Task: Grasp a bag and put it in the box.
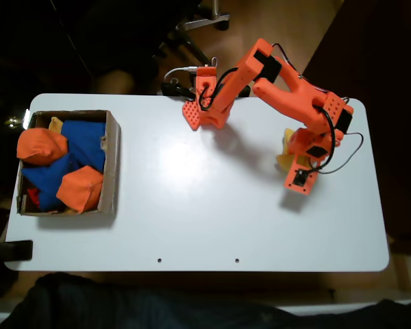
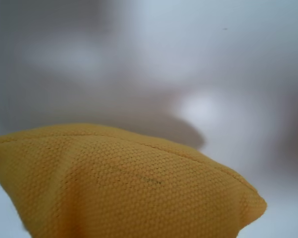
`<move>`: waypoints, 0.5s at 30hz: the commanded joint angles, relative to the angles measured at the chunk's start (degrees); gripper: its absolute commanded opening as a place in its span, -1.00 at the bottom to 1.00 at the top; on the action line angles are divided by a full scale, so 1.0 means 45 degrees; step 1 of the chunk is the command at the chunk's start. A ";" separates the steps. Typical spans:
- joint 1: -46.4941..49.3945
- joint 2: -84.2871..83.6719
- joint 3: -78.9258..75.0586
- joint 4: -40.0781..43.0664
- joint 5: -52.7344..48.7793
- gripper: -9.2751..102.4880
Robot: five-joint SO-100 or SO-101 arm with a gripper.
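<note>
The bag (image 2: 124,188) sits close under the wrist camera, and our pincer (image 1: 292,159) grips it.

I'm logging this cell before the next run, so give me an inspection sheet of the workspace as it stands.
Surface: white table, bare in the middle, with two small dark dots near the front edge.
Job's things: yellow bag close under the wrist camera; in the fixed view a bit of it shows beside the arm. Brown box at the table's left end.
Clutter: orange beanbags and blue beanbags piled in the box.
Grippers: gripper over the bag; jaws closed on it.
Cables: black wires along the arm.
Surroundings: dark floor, chair base behind the table.
</note>
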 commanded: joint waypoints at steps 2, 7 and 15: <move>0.0137 0.0508 0.0449 0.0352 -0.0059 -0.54; 0.0273 0.1152 0.0664 0.0352 -0.0098 -0.55; 0.0371 0.2090 0.0703 0.0391 -0.0117 -0.56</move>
